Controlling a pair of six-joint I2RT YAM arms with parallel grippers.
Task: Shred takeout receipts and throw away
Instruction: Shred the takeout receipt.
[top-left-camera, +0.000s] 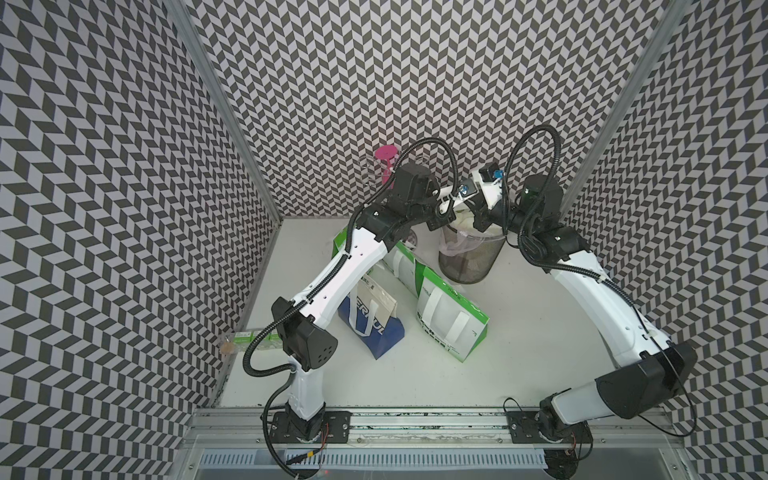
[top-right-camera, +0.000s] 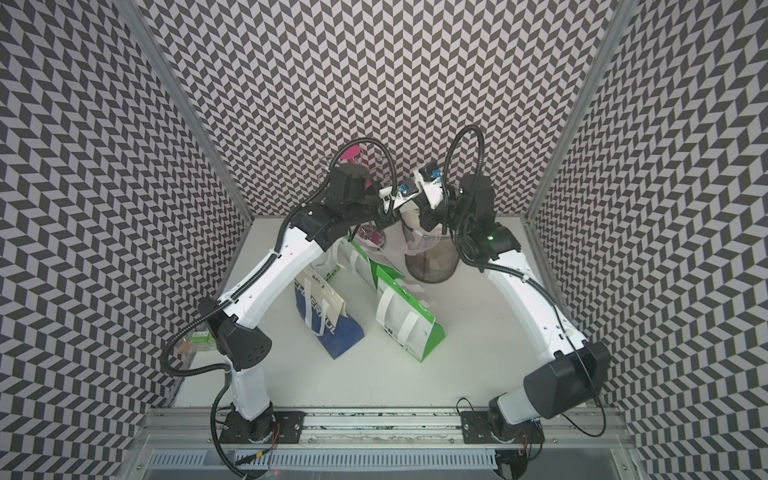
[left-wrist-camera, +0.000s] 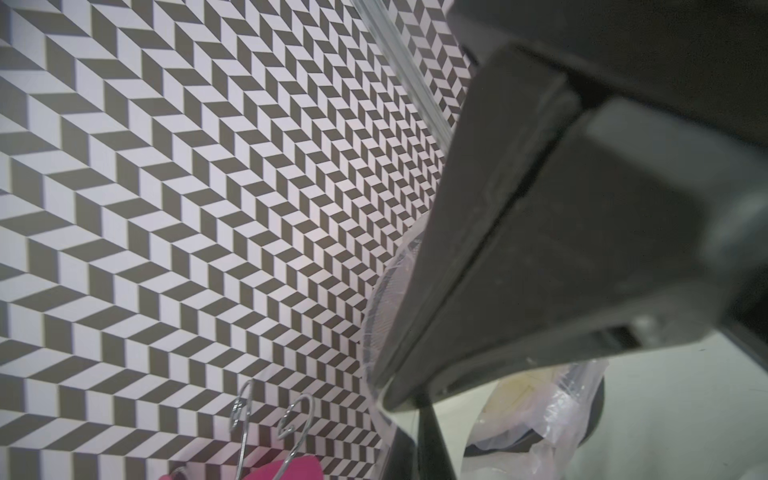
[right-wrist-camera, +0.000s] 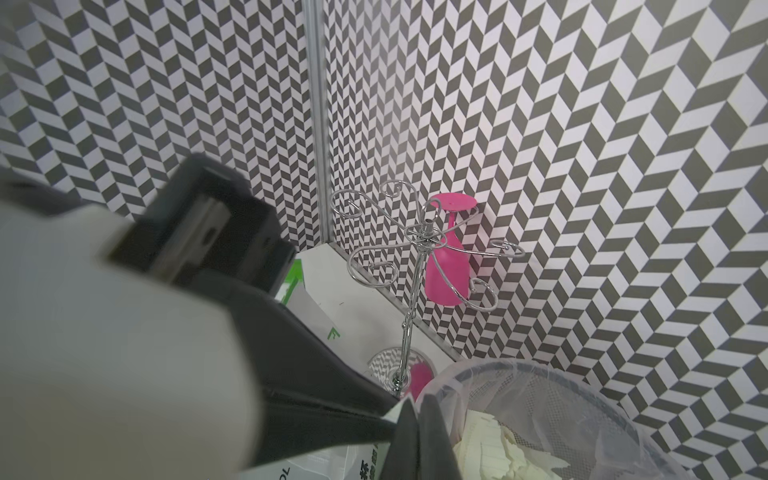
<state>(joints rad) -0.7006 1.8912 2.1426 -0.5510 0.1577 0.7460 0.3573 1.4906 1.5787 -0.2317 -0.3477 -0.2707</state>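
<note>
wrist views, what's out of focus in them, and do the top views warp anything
Left wrist view: the left pincer sits too close, soft and grey, while the wall pattern is readable. Right wrist view: foreground blurred, but the pink glass and wire rack are crisp. Both top views: wide-lens perspective splays the aluminium posts outward; lighting flat, no strong glare.

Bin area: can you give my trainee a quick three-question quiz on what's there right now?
1. True or false: the mesh bin holds torn receipt pieces.
2. The pink goblet is: A) hanging upside down on the wire rack; B) lying in the bin; C) standing on a bag.
3. Left gripper: are its jaws open or shut?
Key: 1 true; 2 A; 3 shut.
</note>
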